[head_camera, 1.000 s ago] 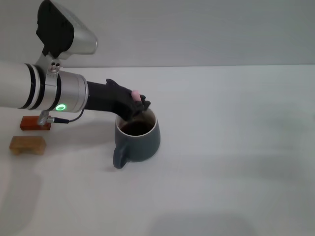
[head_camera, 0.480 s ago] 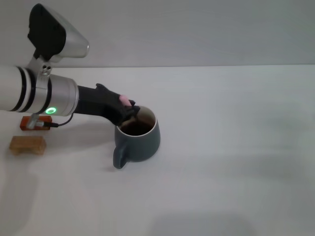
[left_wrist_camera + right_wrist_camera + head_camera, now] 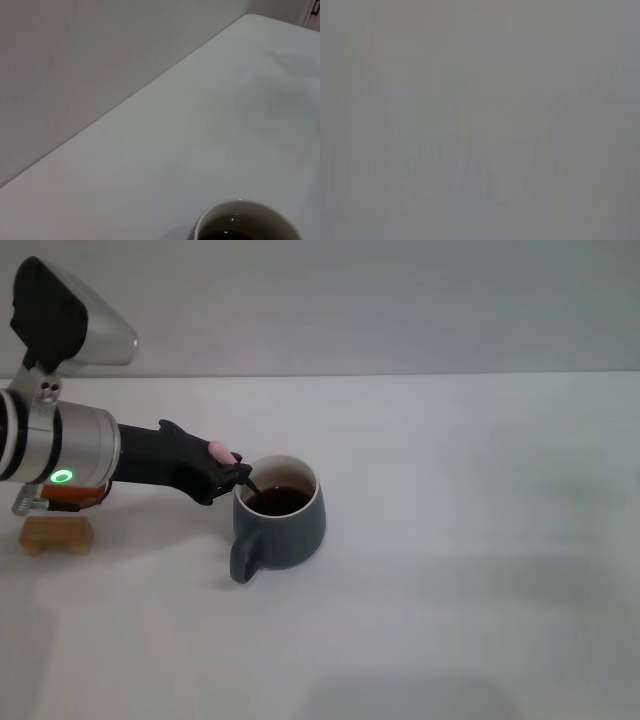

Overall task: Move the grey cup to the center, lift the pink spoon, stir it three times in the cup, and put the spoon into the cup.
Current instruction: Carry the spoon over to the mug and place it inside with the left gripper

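Note:
The grey cup [image 3: 283,526] stands on the white table, its handle toward the front left, with dark liquid inside. Its white rim also shows in the left wrist view [image 3: 244,216]. My left gripper [image 3: 237,476] is at the cup's left rim, shut on the pink spoon [image 3: 222,453]. Only the spoon's pink handle end shows above the fingers. A thin dark part reaches from the fingers over the rim toward the liquid. The spoon's bowl is hidden. My right gripper is out of view, and its wrist view shows only plain grey.
A tan wooden block [image 3: 57,533] lies at the table's left edge. A red-brown block [image 3: 78,496] sits just behind it, mostly hidden by my left arm. The white table [image 3: 480,540] stretches to the right of the cup.
My left gripper has drawn back to the left with the spoon, from over the cup's middle to its left rim. The cup has not moved.

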Robot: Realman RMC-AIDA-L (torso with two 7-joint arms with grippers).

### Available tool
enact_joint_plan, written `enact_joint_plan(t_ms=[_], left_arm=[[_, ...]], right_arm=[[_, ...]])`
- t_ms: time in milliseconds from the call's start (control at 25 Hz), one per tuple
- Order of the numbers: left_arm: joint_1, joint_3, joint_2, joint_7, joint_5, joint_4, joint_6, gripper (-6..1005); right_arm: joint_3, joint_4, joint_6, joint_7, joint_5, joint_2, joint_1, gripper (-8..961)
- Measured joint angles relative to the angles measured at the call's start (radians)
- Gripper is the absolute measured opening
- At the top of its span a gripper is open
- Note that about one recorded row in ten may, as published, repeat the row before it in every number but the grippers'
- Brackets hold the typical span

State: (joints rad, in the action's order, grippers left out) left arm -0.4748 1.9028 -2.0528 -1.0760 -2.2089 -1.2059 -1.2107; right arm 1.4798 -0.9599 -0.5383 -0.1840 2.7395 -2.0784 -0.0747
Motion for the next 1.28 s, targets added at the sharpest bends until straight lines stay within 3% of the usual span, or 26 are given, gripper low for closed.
enact_joint_plan(t_ms=[480, 1280], left_arm=[[0.017, -0.010, -0.008, 0.002, 0.022, -0.027, -0.069, 135], [0.032, -0.012, -0.006, 0.002, 0.045, -0.010, -0.041, 150]], right_arm=[[-0.001, 0.004, 0.002, 0.000, 0.000, 0.001, -0.015, 51], [-0.001, 0.000, 0.008, 0.000, 0.000, 0.002, -0.018, 50]])
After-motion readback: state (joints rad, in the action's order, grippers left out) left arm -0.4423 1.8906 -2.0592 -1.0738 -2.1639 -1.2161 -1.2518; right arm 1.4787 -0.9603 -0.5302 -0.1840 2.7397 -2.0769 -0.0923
